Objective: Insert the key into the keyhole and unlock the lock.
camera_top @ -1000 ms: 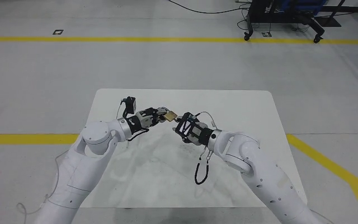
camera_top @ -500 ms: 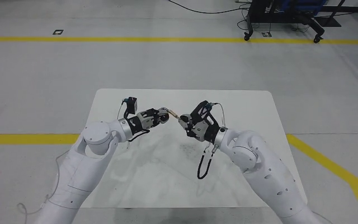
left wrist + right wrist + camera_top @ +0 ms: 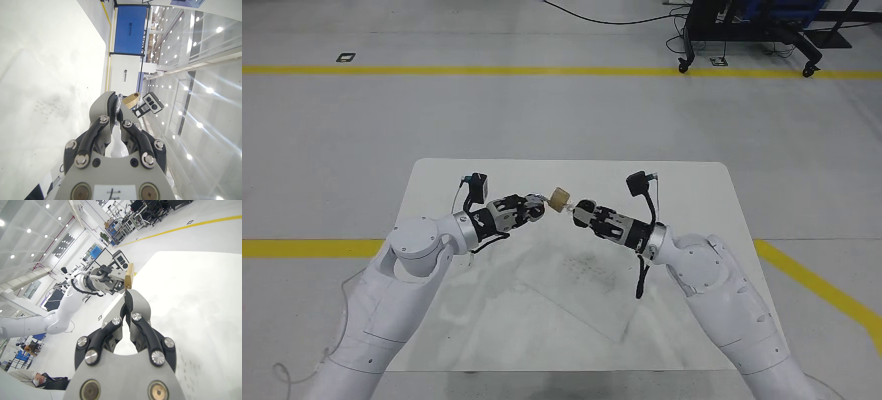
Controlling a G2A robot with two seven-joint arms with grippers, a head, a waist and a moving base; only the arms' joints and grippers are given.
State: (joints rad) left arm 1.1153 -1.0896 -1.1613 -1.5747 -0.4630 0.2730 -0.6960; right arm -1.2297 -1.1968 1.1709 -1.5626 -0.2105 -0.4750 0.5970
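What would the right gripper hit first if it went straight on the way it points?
The brass padlock held by the left gripper, seemingly touching the key in the right gripper, though depth is unclear.

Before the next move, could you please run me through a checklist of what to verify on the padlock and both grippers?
1. Left gripper clamped on the padlock's shackle: ok.
2. Brass padlock held up off the white table: ok.
3. Right gripper shut, with its tips against the padlock's end opposite the shackle: ok.
4. Key seated in the keyhole: cannot tell, since the fingertips hide it.
5. Shackle released from the padlock's body: cannot tell.
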